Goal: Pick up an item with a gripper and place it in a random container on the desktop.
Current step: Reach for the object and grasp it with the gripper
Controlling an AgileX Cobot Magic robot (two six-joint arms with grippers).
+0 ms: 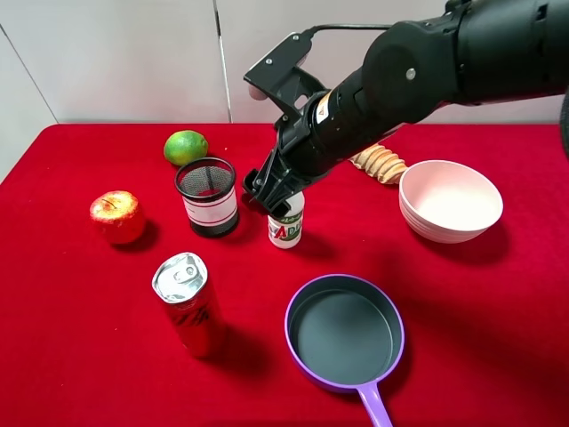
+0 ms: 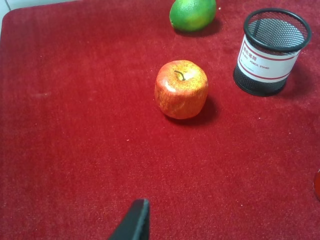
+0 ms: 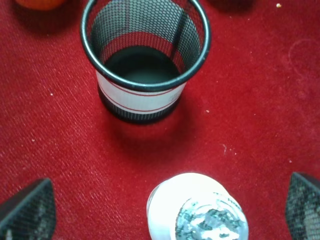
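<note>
Bright overhead light; foil cap [image 3: 212, 220] seemingly blurred.

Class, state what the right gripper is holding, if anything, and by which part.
Nothing is held: the right gripper stands open above the drink bottle, fingers clear of its foil cap on both sides.
</note>
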